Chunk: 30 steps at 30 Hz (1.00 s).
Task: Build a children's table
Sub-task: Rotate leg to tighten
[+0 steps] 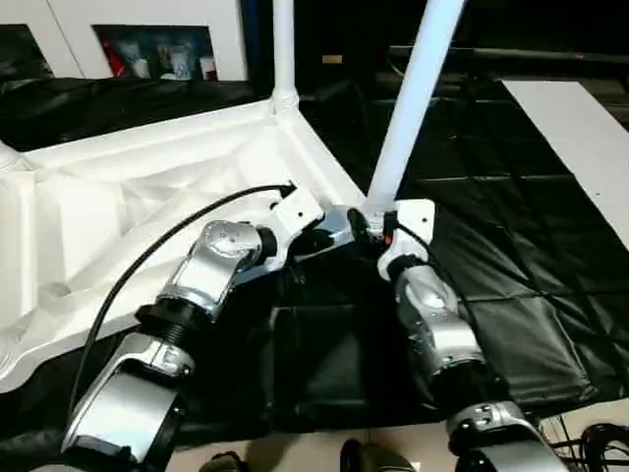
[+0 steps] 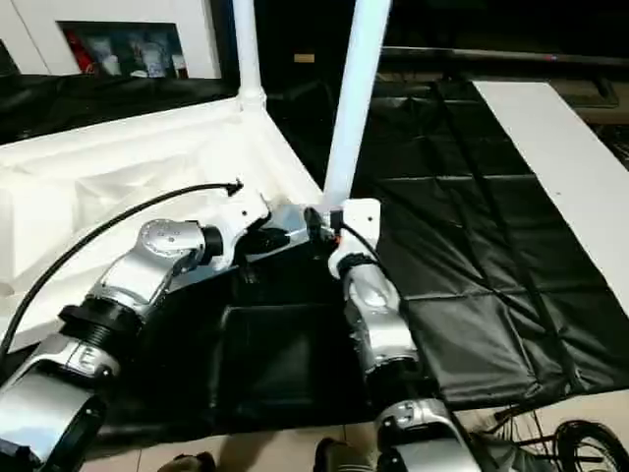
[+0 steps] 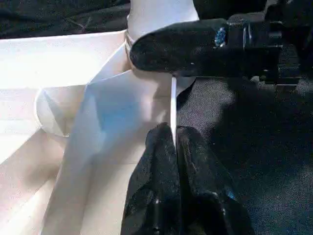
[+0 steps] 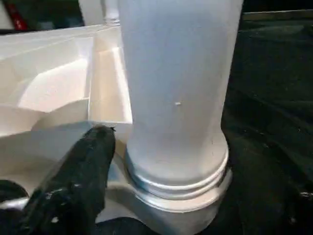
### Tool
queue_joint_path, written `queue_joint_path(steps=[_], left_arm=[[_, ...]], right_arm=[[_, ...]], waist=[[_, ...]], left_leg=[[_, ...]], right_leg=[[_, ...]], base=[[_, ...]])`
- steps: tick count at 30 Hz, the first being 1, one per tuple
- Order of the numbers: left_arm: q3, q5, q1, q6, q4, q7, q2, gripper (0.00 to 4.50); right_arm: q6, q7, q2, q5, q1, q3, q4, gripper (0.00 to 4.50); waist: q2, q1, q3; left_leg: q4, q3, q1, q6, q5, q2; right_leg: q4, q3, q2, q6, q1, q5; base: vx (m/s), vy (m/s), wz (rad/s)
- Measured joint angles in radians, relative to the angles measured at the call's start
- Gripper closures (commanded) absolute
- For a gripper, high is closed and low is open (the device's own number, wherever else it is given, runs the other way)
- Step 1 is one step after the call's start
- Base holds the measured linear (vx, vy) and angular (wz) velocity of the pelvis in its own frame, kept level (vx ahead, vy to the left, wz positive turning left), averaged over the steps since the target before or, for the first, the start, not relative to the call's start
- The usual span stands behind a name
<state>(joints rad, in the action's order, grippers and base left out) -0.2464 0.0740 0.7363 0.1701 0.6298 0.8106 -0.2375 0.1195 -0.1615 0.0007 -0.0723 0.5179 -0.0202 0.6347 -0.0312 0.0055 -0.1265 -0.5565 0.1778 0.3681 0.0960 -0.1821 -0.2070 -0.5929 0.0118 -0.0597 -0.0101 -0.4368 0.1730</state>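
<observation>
The tabletop [image 1: 147, 187] is lying upside down on black sheeting [image 1: 511, 285], ribbed underside facing up. Two legs are standing in its corner sockets: a far leg [image 1: 283, 49] upright at the back corner, and a near leg [image 1: 413, 98] leaning slightly at the corner where both grippers are meeting.

The left gripper [image 3: 173, 142] is sitting with its jaws pressed together, pinching the thin rim of the tabletop, which is showing as a white sliver between the fingertips. The socket holding the near leg is lying just beyond those tips.

The right gripper [image 4: 161, 161] is reaching to the base of the near leg. One black finger [image 4: 78, 181] is lying to one side of the leg's collar, close beside it, and the leg itself is standing between the jaws. The jaws are spread wide about the leg; whether they are pressing on it I cannot tell.

A white board [image 1: 580, 138] is lying flat on the sheeting, well apart from both grippers.
</observation>
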Motion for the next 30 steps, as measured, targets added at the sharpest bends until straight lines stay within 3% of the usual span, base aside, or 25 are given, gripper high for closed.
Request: queue_joint_path(steps=[4,7,11,16,20,25,30], left_arm=[[-0.003,-0.009,-0.038,-0.002,-0.069,0.032,-0.028,4.50],[-0.002,-0.034,-0.082,-0.011,-0.125,0.098,-0.077,4.50],[0.006,-0.070,-0.126,-0.026,-0.181,0.206,-0.135,4.50],[-0.012,-0.132,-0.198,-0.012,-0.283,0.383,-0.213,4.50],[-0.021,-0.146,-0.211,0.008,-0.311,0.430,-0.228,4.50],[-0.023,-0.152,-0.218,0.022,-0.327,0.441,-0.234,4.50],[-0.024,-0.156,-0.221,0.032,-0.340,0.442,-0.238,4.50]], right_arm=[[0.003,-0.221,-0.131,-0.034,-0.048,0.016,-0.087,0.70],[-0.011,-0.428,-0.241,-0.102,-0.079,0.018,-0.134,0.70],[-0.047,-0.611,-0.322,-0.150,-0.108,0.026,-0.173,0.70],[-0.136,-0.885,-0.421,-0.215,-0.166,0.111,-0.280,0.70],[-0.158,-0.964,-0.441,-0.229,-0.166,0.147,-0.314,0.70],[-0.104,-0.940,-0.421,-0.165,-0.148,0.172,-0.272,0.70],[-0.082,-0.931,-0.414,-0.149,-0.130,0.184,-0.259,0.70]], waist=[[0.001,-0.003,0.000],[0.003,-0.003,-0.001],[0.006,-0.003,-0.002],[0.009,0.005,-0.004],[0.009,0.011,-0.004],[0.009,0.013,-0.004],[0.008,0.014,-0.004]], left_leg=[[0.004,0.001,0.000,-0.002,-0.001,0.000],[0.007,0.001,-0.001,-0.007,0.001,-0.001],[0.007,0.001,-0.003,-0.007,0.002,-0.002],[0.007,0.001,-0.001,-0.003,-0.001,-0.002],[0.004,0.001,-0.002,-0.003,-0.001,-0.001],[0.004,0.001,-0.001,-0.003,-0.001,-0.001],[0.004,0.001,-0.001,-0.007,0.002,-0.001]], right_leg=[[0.001,0.001,0.001,0.002,-0.001,0.001],[0.001,0.003,0.004,0.001,-0.002,0.003],[-0.001,0.003,0.005,0.001,-0.002,0.004],[0.001,0.002,0.002,0.001,-0.001,0.004],[0.001,0.002,0.000,0.000,-0.001,0.004],[0.000,0.002,0.000,0.001,-0.002,0.004],[0.000,0.002,0.001,0.001,-0.003,0.004]], base=[[0.000,0.000,0.00],[0.000,0.000,0.00],[0.000,0.000,0.00],[0.000,0.000,0.00],[0.000,0.000,0.00],[0.000,0.000,0.00],[0.000,0.000,0.00]])
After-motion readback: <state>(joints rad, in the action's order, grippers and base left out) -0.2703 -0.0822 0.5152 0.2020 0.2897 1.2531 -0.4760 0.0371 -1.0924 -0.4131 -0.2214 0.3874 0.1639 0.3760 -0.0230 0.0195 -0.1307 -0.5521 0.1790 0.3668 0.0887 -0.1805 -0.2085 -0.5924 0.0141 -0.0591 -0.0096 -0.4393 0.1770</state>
